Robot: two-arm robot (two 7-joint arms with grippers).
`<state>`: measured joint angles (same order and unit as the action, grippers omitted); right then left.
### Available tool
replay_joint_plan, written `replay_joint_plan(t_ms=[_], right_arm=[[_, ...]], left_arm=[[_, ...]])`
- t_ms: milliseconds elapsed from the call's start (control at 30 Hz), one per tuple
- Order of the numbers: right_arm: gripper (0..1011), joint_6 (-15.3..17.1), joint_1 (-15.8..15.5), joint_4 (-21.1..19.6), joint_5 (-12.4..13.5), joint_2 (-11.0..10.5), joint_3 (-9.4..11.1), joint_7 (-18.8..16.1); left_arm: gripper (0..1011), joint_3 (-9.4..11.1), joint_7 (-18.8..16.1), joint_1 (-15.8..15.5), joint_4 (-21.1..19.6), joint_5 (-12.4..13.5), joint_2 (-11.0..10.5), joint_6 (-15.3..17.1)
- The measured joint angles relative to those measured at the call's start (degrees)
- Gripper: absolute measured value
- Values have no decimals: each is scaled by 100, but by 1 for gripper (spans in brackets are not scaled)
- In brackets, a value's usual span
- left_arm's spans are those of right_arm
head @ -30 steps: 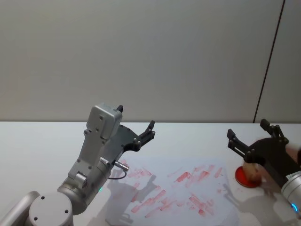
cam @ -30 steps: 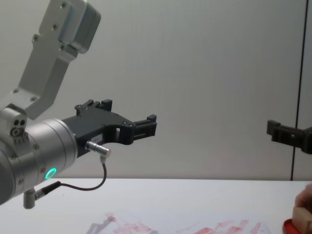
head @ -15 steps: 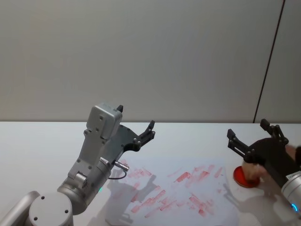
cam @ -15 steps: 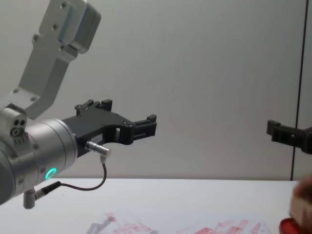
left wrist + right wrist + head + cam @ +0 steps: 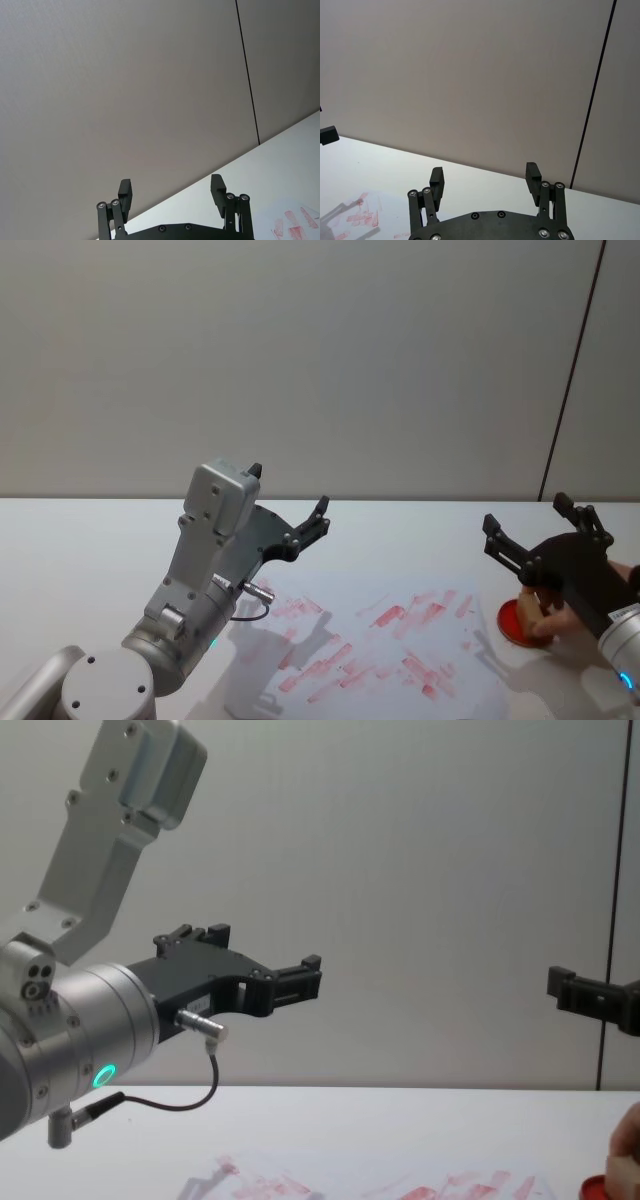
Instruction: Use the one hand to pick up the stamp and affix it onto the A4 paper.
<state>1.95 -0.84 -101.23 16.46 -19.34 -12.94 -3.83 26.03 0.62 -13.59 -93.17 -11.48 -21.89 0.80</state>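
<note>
The A4 paper (image 5: 385, 645) lies flat on the tabletop (image 5: 90, 540), a white sheet smeared with many red rectangular prints. The stamp (image 5: 533, 602), a small light tan block, stands on a round red ink pad (image 5: 512, 620) just beside the paper's right edge; a person's hand (image 5: 565, 618) grips it, partly hidden behind the right gripper (image 5: 538, 527), which hangs above with jaws spread.

stamp (image 5: 537, 603) mostly hidden behind right pincer (image 5: 538, 532), ink pad (image 5: 597, 1187) in view

Head looks down, chest across; both share the A4 paper (image 5: 380, 640)
</note>
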Motion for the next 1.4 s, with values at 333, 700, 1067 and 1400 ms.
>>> replay_joint_plan(t_ms=[333, 700, 1067, 1400], right_arm=[[1001, 0, 0, 0, 0, 0, 0, 0], [1001, 0, 0, 0, 0, 0, 0, 0], [1001, 0, 0, 0, 0, 0, 0, 0], [1001, 0, 0, 0, 0, 0, 0, 0]], left_arm=[[1003, 0, 0, 0, 0, 0, 0, 0], [1002, 0, 0, 0, 0, 0, 0, 0], [1003, 0, 0, 0, 0, 0, 0, 0], [1002, 0, 0, 0, 0, 0, 0, 0]])
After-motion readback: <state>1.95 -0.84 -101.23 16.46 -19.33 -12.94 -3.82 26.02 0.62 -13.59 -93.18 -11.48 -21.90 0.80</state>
